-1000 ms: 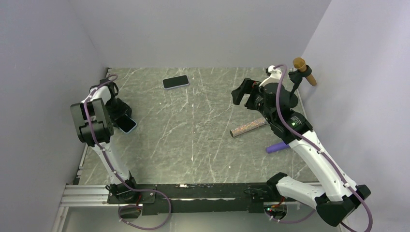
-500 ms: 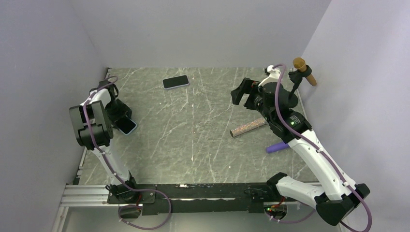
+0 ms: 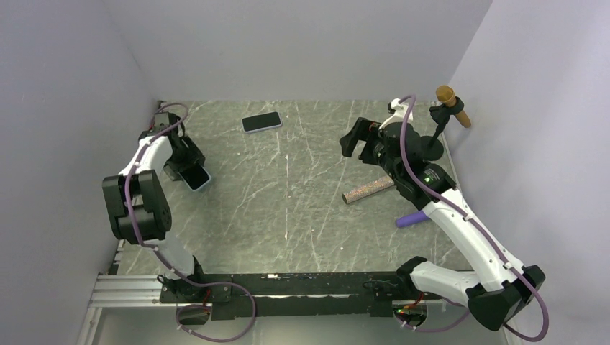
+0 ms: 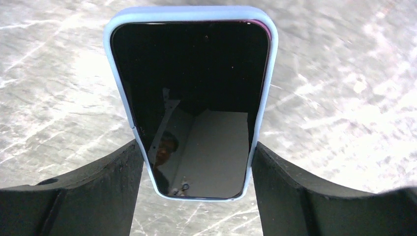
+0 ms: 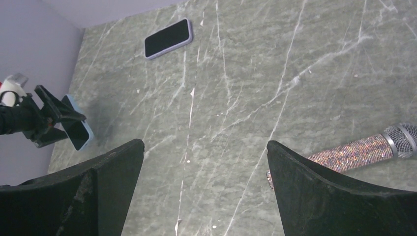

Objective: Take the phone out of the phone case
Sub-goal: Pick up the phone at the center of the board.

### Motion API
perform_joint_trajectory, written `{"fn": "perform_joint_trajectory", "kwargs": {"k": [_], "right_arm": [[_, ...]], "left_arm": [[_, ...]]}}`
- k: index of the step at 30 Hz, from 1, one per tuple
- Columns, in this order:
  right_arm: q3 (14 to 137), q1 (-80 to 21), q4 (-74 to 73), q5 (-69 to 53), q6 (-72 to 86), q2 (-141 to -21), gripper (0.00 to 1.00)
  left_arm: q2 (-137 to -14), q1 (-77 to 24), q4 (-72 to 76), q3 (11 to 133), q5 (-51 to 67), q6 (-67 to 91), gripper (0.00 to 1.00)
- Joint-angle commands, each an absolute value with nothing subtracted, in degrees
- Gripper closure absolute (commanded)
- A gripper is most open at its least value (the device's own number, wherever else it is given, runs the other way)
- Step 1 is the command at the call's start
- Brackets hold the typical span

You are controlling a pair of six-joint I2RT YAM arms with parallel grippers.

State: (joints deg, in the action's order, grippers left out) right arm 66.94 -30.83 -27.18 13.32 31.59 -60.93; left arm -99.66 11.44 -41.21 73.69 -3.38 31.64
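Observation:
A black phone (image 4: pixel 192 73) sits in a light blue phone case (image 4: pixel 189 14), screen up. My left gripper (image 4: pixel 196 147) is shut on it, one black finger pressed against each long side near its lower end. From above, the same cased phone (image 3: pixel 198 178) shows at the table's left side with my left gripper (image 3: pixel 188 167) on it. The right wrist view shows that phone (image 5: pixel 77 132) at the far left. Over the table's right half, my right gripper (image 5: pixel 204 147) hangs open with nothing in it, shown from above as the right gripper (image 3: pixel 354 144).
A second dark phone (image 3: pixel 261 121) in a pale case lies flat at the back middle. A glittery microphone (image 3: pixel 370 189) and a purple object (image 3: pixel 412 219) lie at the right. A brown-headed microphone on a stand (image 3: pixel 452 100) is at the back right corner. Walls enclose the table.
My left arm has swung toward the back of the table, carrying the cased phone a little farther and to the right. The right gripper has shifted slightly left.

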Motion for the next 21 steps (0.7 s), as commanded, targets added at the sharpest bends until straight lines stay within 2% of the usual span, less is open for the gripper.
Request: {"fn": "perform_joint_trajectory", "kwargs": {"k": [1, 13, 18, 20, 21], "right_arm": [[64.69, -30.37, -24.32, 13.44, 33.13, -60.76, 0.00], [62.82, -30.09, -19.52, -5.73, 33.28, -67.87, 0.00], [62.12, -30.11, -13.92, -14.51, 35.70, -72.23, 0.00], [59.81, -30.67, -9.25, -18.17, 37.35, -73.67, 0.01], [58.84, -31.27, -6.84, -19.44, 38.36, -74.50, 0.01]], "left_arm": [[-91.89, 5.85, -35.57, 72.21, -0.54, 28.67, 0.73], [-74.33, -16.81, -22.80, 65.56, 8.78, 18.40, 0.77], [-71.64, -20.88, -20.56, 64.17, 12.10, 17.89, 0.78], [-71.17, -21.26, -20.31, 64.11, 13.01, 18.33, 0.82], [-70.88, -21.26, -20.05, 63.90, 13.61, 18.78, 0.88]]}}
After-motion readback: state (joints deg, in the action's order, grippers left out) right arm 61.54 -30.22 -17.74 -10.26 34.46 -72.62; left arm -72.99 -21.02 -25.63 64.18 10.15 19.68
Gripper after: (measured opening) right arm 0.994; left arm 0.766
